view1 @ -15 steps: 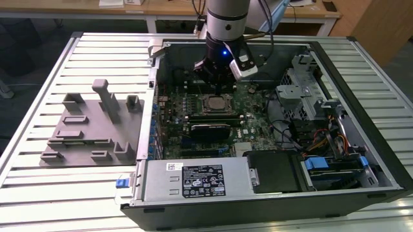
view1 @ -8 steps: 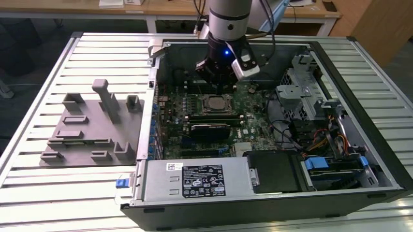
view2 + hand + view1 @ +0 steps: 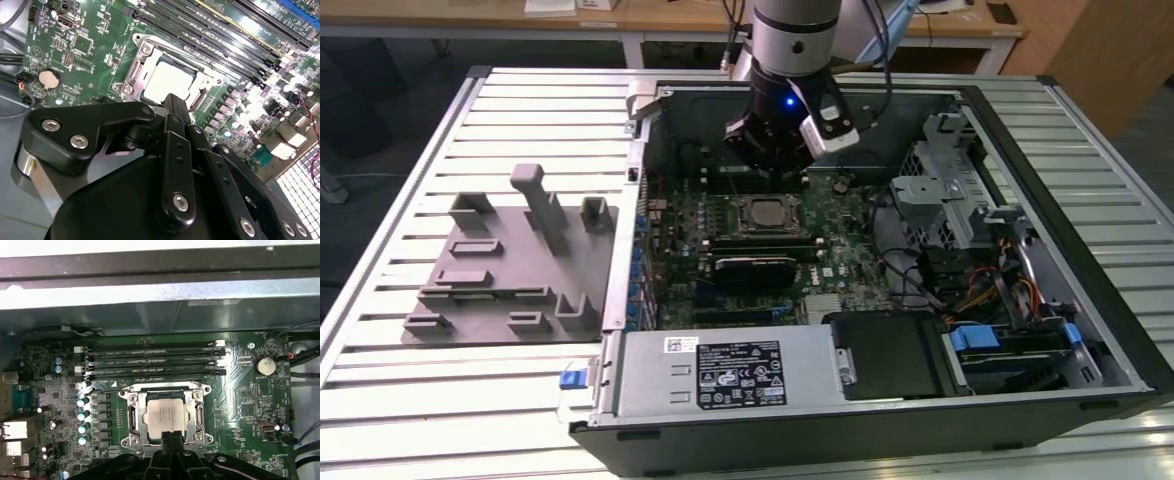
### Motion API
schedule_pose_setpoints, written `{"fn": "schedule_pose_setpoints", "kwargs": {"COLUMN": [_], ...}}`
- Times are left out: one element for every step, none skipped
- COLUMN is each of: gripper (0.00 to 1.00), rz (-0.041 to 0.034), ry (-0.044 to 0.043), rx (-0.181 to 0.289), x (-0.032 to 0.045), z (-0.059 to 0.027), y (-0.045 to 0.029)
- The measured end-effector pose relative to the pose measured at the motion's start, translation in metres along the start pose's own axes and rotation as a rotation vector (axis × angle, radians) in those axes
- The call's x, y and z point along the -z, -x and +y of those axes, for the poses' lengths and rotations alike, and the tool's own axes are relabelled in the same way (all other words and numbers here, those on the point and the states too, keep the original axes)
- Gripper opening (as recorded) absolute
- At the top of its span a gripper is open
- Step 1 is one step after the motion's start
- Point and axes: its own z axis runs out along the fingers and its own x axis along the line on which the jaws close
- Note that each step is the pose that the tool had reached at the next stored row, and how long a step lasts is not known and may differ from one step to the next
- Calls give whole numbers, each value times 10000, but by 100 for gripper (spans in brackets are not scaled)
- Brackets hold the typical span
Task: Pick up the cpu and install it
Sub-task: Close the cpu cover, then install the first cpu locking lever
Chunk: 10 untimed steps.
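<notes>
Silvery-grey metal is the top plate of the cpu (image 3: 166,415), and it lies flat inside the socket frame (image 3: 131,416) on the green motherboard (image 3: 240,405), just beside the row of black memory slots (image 3: 150,360). In the exterior view the cpu (image 3: 765,213) sits near the middle of the open computer case (image 3: 1118,330), and the arm stands over the board a little behind it.

The gripper (image 3: 172,436) is clenched, its two black fingertips pressed together with nothing between them. In the first wrist view the tips are at the edge of the socket frame nearest to the camera. In the second wrist view the gripper (image 3: 175,103) covers one side of the cpu (image 3: 169,80), so I cannot tell if it touches the chip or hangs just above it.

My judgement is that the chip is placed and the work now is about its seating. To do this well, any contact should be only on the metal plate, never on the frame's thin parts or the contacts below. The push should go straight down and lightly, because a sideways push could tilt the chip on the contacts. The plate looks parallel to the frame on all the sides that I can see. The hidden side cannot be confirmed, so it needs care.
</notes>
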Motion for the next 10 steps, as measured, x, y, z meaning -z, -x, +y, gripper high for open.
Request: {"fn": "schedule_pose_setpoints", "kwargs": {"gripper": [11,11,11,11,11,11,11,11,11,11], "rz": [0,1,1,1,0,1,1,1,1,0], "ry": [1,-1,-1,-1,-1,-1,-1,-1,-1,0], "rx": [0,0,0,0,0,0,0,0,0,0], "x": [0,2,4,4,4,4,5,5,5,5], "z": [0,0,0,0,0,0,0,0,0,0], "y": [0,0,0,0,0,0,0,0,0,0]}}
